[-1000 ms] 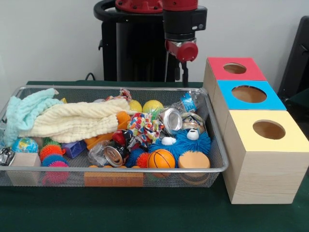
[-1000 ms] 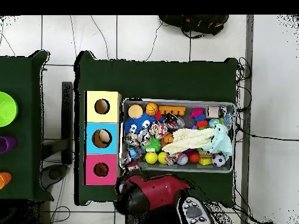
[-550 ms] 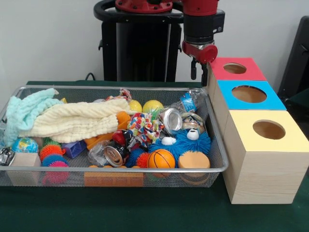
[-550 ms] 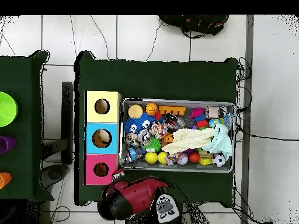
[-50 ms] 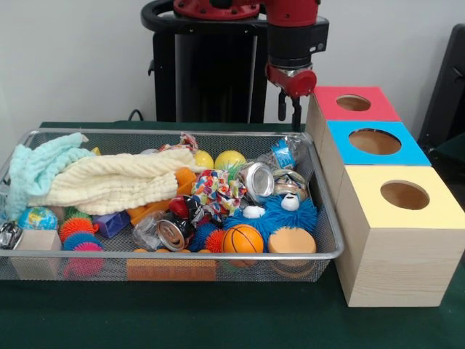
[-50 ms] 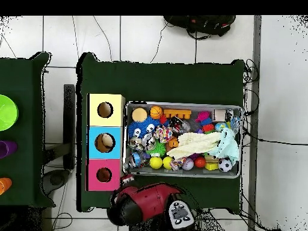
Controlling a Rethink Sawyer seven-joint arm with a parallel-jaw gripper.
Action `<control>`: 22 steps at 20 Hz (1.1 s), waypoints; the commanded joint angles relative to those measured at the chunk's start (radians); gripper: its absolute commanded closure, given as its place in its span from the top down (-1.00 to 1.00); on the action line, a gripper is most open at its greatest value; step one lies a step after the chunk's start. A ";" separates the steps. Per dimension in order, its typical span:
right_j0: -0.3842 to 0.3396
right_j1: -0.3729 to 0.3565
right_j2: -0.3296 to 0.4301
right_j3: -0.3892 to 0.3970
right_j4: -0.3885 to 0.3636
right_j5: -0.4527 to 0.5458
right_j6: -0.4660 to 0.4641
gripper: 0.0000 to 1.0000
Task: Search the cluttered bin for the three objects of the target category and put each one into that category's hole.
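Arm upright, pincer (image 5: 288, 113) pointing down – apparently empty (prongs widely parted), above bin's (image 5: 323, 256) far corner, beside red box (image 5: 352, 103).

You've got a silver mesh bin (image 5: 320, 254) on dk green cloth (image 5: 218, 320). Boxes: red top (image 5: 354, 103), blue top (image 5: 375, 142), yellow top (image 5: 404, 195), pale wood sides. Inside: cream towel (image 5: 109, 182), mint cloth (image 5: 36, 167), orange basketball w/ black lines (image 5: 243, 239), fuzzy blue toy (image 5: 280, 217).
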 commanded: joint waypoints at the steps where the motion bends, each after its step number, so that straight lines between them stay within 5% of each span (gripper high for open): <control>1: -0.130 0.007 0.110 -0.069 -0.017 -0.053 -0.049 1.00; 8: -0.317 -0.022 0.285 -0.029 -0.004 0.045 -0.108 1.00; 22: -0.266 -0.012 0.274 -0.116 0.052 0.111 -0.073 1.00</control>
